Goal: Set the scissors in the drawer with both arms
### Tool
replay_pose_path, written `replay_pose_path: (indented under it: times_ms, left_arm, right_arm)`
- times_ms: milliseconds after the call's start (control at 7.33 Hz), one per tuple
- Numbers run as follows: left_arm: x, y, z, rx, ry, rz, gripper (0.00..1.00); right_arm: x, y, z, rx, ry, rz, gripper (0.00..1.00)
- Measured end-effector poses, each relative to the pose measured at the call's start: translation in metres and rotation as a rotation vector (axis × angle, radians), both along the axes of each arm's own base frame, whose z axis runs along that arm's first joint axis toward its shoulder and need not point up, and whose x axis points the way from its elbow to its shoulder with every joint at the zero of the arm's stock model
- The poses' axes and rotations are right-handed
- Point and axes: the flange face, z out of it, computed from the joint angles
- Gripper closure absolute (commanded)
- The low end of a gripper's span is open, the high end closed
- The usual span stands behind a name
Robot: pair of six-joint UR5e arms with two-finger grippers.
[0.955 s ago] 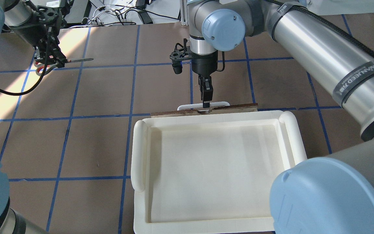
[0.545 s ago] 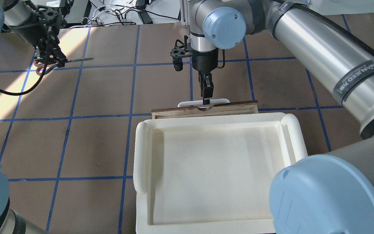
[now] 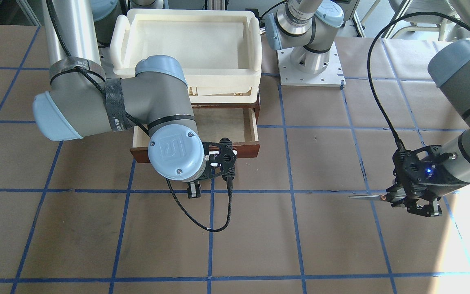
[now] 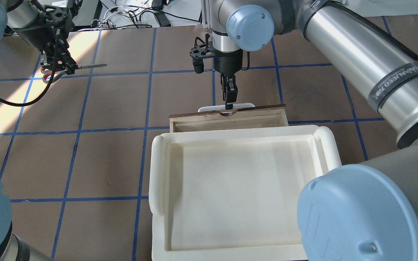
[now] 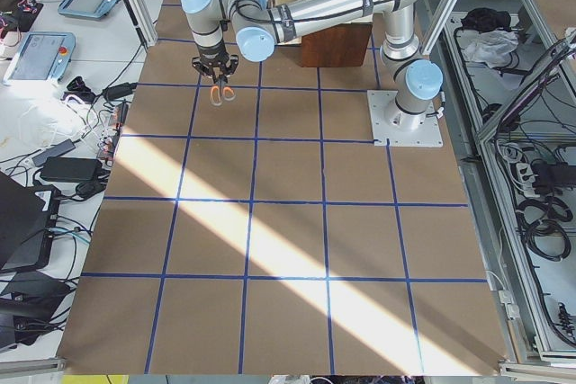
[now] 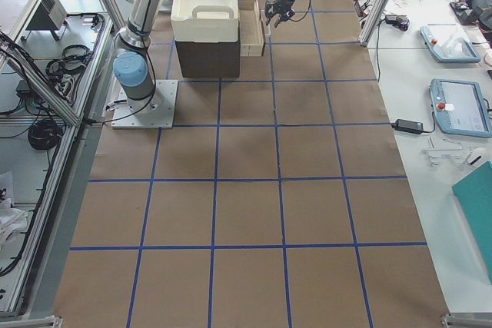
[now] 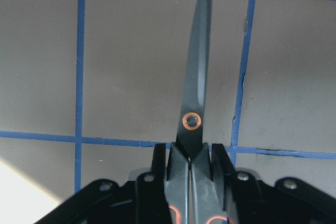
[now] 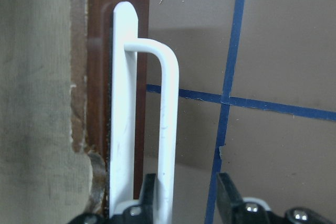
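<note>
**A:** Overhead exterior: dark reddish-brown wooden drawer (image 4: 259,117) partly open, right gripper (image 4: 228,105) at its white bar handle (image 4: 209,108).

**B:** Only the right wrist view shows the jaws apart, straddling that bar, unclamped.

**A:** And the small orange-handled silver-bladed scissors (image 4: 85,66)?

**B:** Far left, airborne, well apart from the drawer, left gripper (image 7: 190,166) clamped just behind the pivot. Probably light, stiff, slick; I'd hold there.

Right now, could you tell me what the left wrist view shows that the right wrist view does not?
Only the left wrist view: the scissors, blades closed and pointing away, clamped in the left gripper. Only the right wrist view: the drawer with its brown front and white handle, whose bar sits between the parted fingers of the right gripper. Both: the brown table with blue tape lines.
</note>
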Motion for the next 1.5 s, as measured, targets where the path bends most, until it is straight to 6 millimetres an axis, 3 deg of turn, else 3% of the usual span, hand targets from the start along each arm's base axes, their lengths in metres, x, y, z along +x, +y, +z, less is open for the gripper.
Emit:
replay_pose_path:
  times_ms: [955,1227,1364,1500]
  left_arm:
    - [-0.019,0.002,0.008,-0.012,-0.007,-0.028,1.0]
    - [-0.023,0.003,0.011,-0.015,-0.008,-0.028,1.0]
    - [-0.027,0.003,0.012,-0.016,-0.008,-0.023,1.0]
    - [-0.032,0.003,0.012,-0.016,-0.009,-0.02,1.0]
  right_arm:
    - [-0.001,-0.016,0.003,-0.072,-0.025,0.012,0.47]
    - [-0.001,-0.019,0.004,-0.09,-0.029,0.024,0.31]
    - [-0.001,-0.02,0.004,-0.097,-0.029,0.029,0.0]
    - [-0.002,-0.02,0.005,-0.099,-0.028,0.03,0.0]
